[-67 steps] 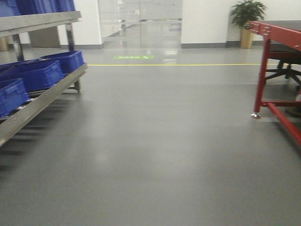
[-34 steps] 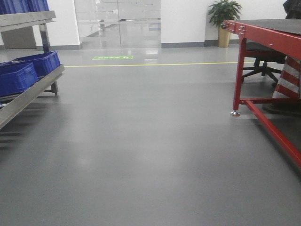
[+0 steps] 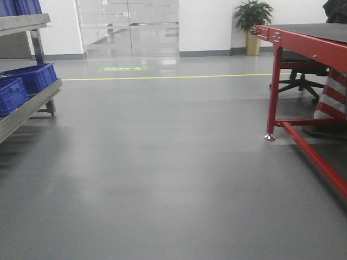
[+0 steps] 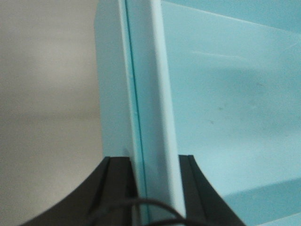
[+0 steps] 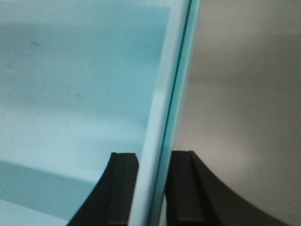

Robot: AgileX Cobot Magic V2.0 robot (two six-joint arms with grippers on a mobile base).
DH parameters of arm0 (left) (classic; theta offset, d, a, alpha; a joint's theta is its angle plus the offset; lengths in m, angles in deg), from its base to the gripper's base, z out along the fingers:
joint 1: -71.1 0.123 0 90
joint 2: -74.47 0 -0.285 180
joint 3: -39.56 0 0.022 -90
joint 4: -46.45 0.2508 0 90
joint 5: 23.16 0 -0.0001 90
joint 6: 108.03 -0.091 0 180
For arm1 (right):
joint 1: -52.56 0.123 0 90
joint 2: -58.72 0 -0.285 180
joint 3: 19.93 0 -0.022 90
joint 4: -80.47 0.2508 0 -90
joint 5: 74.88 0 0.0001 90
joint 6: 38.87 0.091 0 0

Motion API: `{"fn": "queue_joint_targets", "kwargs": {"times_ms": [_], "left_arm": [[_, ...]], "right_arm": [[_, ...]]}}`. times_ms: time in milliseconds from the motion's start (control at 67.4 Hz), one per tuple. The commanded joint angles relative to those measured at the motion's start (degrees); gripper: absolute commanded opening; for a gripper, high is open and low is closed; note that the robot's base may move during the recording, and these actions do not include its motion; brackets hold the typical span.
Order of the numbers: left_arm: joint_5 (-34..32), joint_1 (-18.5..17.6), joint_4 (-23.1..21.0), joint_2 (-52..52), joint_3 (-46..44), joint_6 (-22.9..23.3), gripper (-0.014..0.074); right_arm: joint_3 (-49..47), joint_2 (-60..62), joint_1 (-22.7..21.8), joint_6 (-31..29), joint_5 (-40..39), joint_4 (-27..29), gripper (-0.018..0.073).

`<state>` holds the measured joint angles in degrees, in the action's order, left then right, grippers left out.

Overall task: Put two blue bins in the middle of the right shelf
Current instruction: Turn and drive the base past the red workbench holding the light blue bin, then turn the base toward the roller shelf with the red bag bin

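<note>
In the left wrist view my left gripper (image 4: 155,162) is shut on the upright rim of a pale blue bin (image 4: 225,94), one black finger (image 4: 117,188) on each side of the wall. My right gripper (image 5: 153,157) is shut the same way on the opposite rim of the blue bin (image 5: 70,70). Grey floor shows beyond both rims. Neither gripper nor the held bin appears in the front view. Several dark blue bins (image 3: 32,76) sit on a steel rack (image 3: 27,108) at the far left. The right shelf middle is out of view.
A red-framed stand (image 3: 303,43) fills the right side, its foot (image 3: 269,137) on the grey floor. Behind it are an office chair (image 3: 301,78) and a red-and-white striped object (image 3: 331,97). A potted plant (image 3: 252,21) and glass doors (image 3: 127,27) line the back wall.
The front view has swung to the right: the steel rack with dark blue bins has slid towards the left edge and the red stand has come further in. Both grips look unchanged.
</note>
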<state>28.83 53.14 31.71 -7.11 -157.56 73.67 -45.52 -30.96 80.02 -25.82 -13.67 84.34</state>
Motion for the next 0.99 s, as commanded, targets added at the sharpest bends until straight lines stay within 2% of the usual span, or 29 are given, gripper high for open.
{"fn": "queue_joint_targets", "kwargs": {"times_ms": [0,979], "left_arm": [[-6.42,-1.07,-8.79,1.36,-1.35,-0.23,-0.0111],[-6.58,-1.07,-8.74,1.36,-1.35,-0.23,-0.0111]], "right_arm": [[-0.62,0.26,0.55,-0.03,-4.68,5.06,-0.0153],[-0.62,0.26,0.55,-0.03,-4.68,5.06,-0.0153]]}}
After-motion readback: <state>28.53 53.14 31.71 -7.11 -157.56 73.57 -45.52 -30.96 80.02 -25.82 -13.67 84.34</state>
